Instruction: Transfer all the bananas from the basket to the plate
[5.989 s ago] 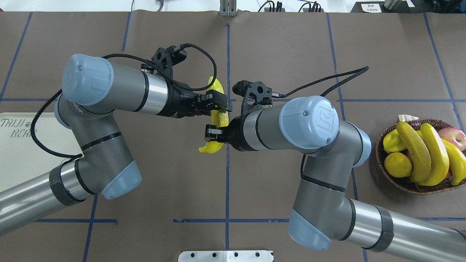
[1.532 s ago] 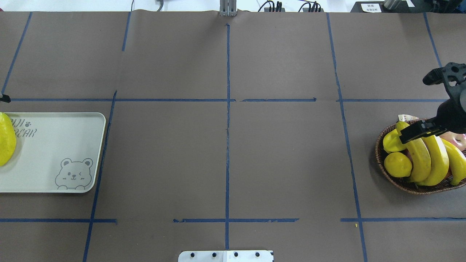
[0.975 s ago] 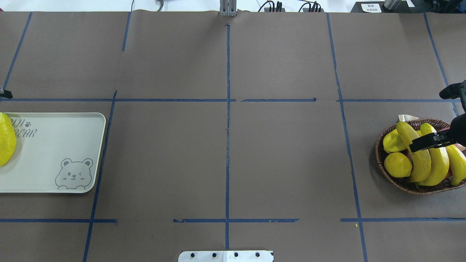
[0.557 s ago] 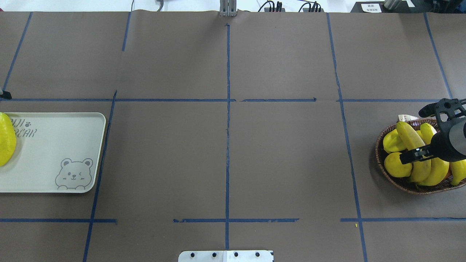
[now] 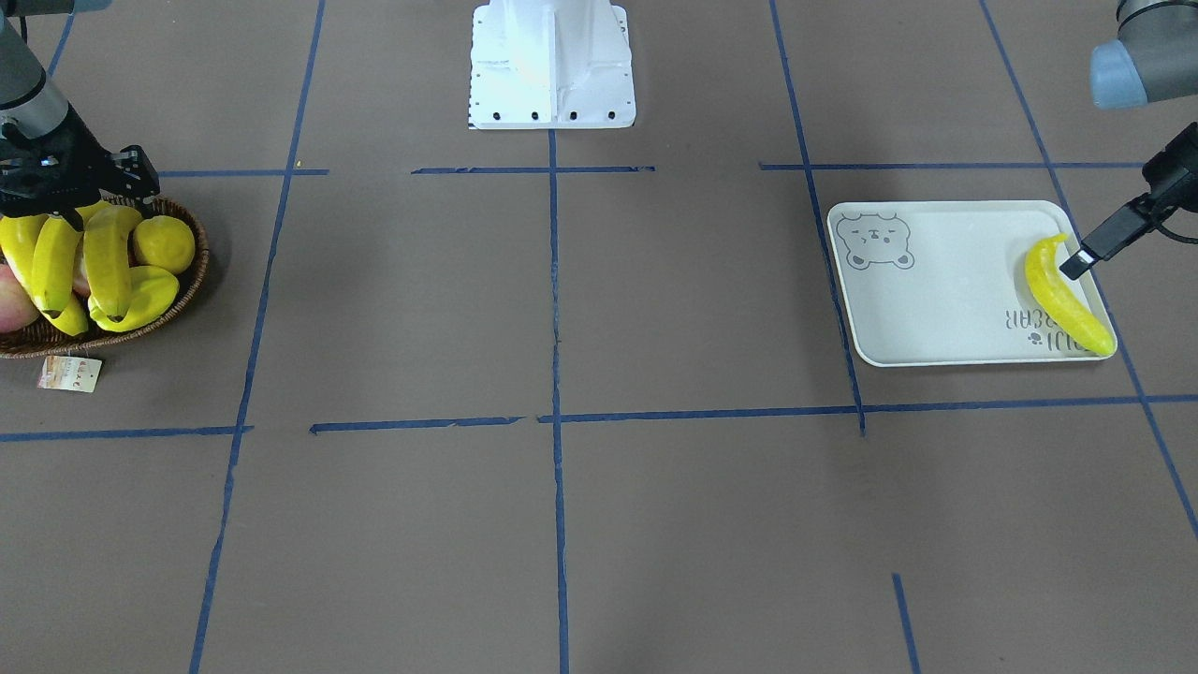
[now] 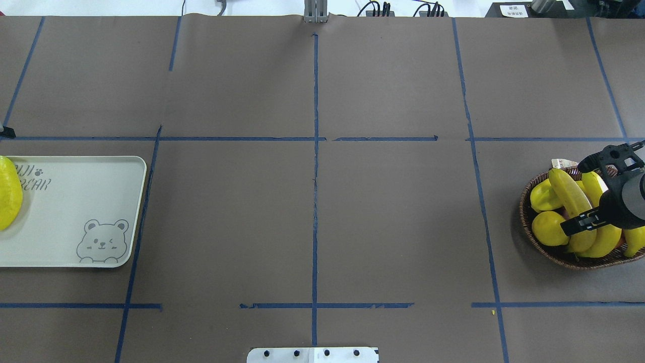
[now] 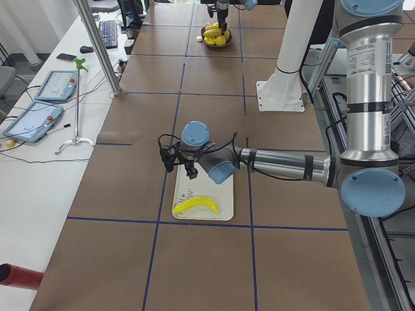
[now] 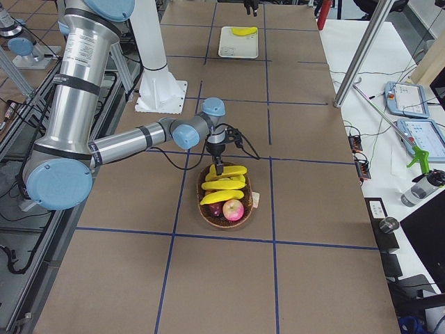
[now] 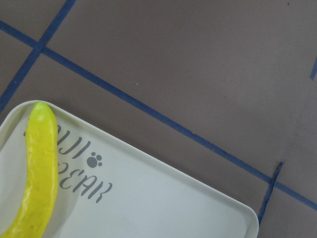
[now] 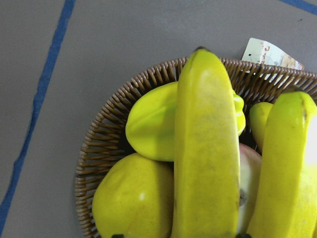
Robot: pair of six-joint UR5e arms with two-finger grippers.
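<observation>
Brown table [image 6: 393, 227], blue tape lines [image 6: 315, 201], white desk [image 7: 32, 214]

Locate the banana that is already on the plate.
In the front-facing view the banana lies along the right end of the plate, over the BEAR lettering, opposite the bear drawing; that is the robot's left side.

We see a long table [image 6: 393, 217] covered edge to edge in brown paper [image 6: 237, 80], with blue tape [image 6: 315, 201] marking it into a grid of large rectangles. At the desk's end on the robot's left the white plate [image 6: 75, 201] lies flat on the paper. At the opposite end sits the wicker basket [image 6: 559, 258], its paper tag [image 5: 70, 373] resting on the paper just beside the rim on the operators' side. The white base plate [image 5: 550, 65] is fixed at the middle of the robot's edge.
</observation>
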